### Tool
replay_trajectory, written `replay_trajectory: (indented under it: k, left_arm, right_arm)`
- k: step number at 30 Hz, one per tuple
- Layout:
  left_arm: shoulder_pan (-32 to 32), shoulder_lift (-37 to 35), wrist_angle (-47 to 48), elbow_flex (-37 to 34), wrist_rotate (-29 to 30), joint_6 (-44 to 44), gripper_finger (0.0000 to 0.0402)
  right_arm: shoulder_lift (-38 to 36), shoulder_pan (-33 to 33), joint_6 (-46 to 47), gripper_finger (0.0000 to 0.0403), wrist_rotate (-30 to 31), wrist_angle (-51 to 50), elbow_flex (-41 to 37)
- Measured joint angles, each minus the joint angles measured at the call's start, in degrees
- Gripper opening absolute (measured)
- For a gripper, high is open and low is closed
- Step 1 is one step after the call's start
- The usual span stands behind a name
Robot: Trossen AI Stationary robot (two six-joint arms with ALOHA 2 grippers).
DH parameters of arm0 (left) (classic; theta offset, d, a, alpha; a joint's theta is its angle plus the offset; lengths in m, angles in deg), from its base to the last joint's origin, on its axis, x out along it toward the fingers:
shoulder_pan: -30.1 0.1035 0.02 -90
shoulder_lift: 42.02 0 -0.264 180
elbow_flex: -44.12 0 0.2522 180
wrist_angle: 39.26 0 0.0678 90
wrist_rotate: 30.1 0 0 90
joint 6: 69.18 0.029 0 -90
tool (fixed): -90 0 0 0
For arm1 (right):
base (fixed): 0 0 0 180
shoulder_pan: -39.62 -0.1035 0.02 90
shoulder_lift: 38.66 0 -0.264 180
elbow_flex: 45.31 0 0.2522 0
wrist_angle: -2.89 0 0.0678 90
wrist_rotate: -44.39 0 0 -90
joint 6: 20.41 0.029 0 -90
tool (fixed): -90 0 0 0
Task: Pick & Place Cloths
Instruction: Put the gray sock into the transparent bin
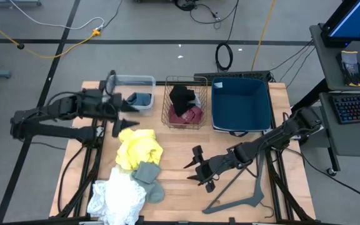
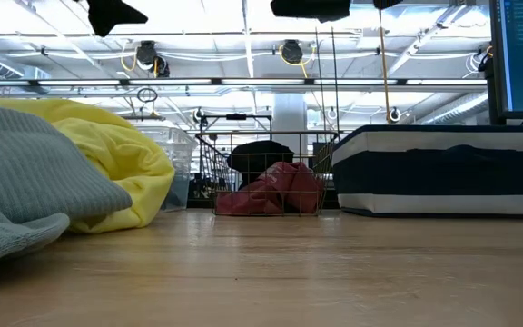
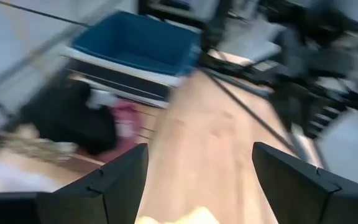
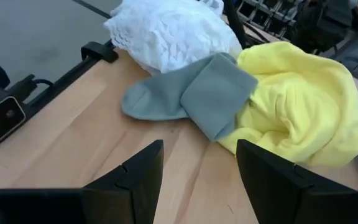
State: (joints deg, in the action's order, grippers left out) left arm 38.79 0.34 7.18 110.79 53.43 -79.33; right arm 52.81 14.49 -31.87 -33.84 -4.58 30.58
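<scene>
The yellow cloth [image 1: 139, 149] lies crumpled on the table at left centre, with the light grey cloth [image 1: 149, 178] resting against its near edge and the white cloth [image 1: 114, 200] heaped at the near left corner. A teal cloth [image 1: 139, 99] lies in a clear bin [image 1: 144, 80]. Black [image 1: 181, 97] and maroon [image 1: 189, 115] cloths lie in a wire basket [image 1: 167, 119]. My left gripper [image 1: 127, 117] hangs open beside the clear bin, above the yellow cloth's far edge, holding nothing [image 3: 197, 162]. My right gripper [image 1: 192, 167] is open, right of the grey cloth [image 4: 197, 96] and pointing at it, with nothing between its fingers [image 4: 201, 168].
A blue bin [image 1: 241, 103] stands at the far right of the table, next to the wire basket. A grey clothes hanger [image 1: 239, 200] lies near the front right edge under the right arm. Bare wood stretches between the yellow cloth and the right gripper.
</scene>
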Motion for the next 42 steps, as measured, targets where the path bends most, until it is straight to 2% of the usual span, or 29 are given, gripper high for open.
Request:
replay_trajectory:
  k: [5,10,17,25,34,42]
  left_arm:
    - [-12.6,4.1,-0.1,0.0,2.8,-3.0,0.0292]
    - [-24.2,10.1,0.1,0.0,9.9,-8.6,0.0292]
    - [-34.8,20.0,2.2,0.0,15.8,-22.2,0.0292]
    - [-39.2,29.2,10.2,0.0,22.9,-38.9,0.0292]
    - [-41.2,36.3,11.0,0.0,22.6,-45.2,0.0292]
    - [-42.3,37.3,14.0,0.0,22.8,-50.4,0.0292]
  right_arm:
    - [0.7,0.0,0.2,0.0196,0.0,-2.2,0.0]
    - [0.6,0.0,0.2,0.0196,0.0,-4.8,0.0]
    - [0.6,-0.1,0.3,0.0196,0.0,-6.3,0.0]
    - [0.6,-0.1,0.3,0.0196,0.0,-6.3,0.0]
    - [0.6,-0.1,0.3,0.0196,0.0,-6.4,0.1]
    - [0.6,-0.1,0.5,0.0196,0.0,-6.6,0.1]
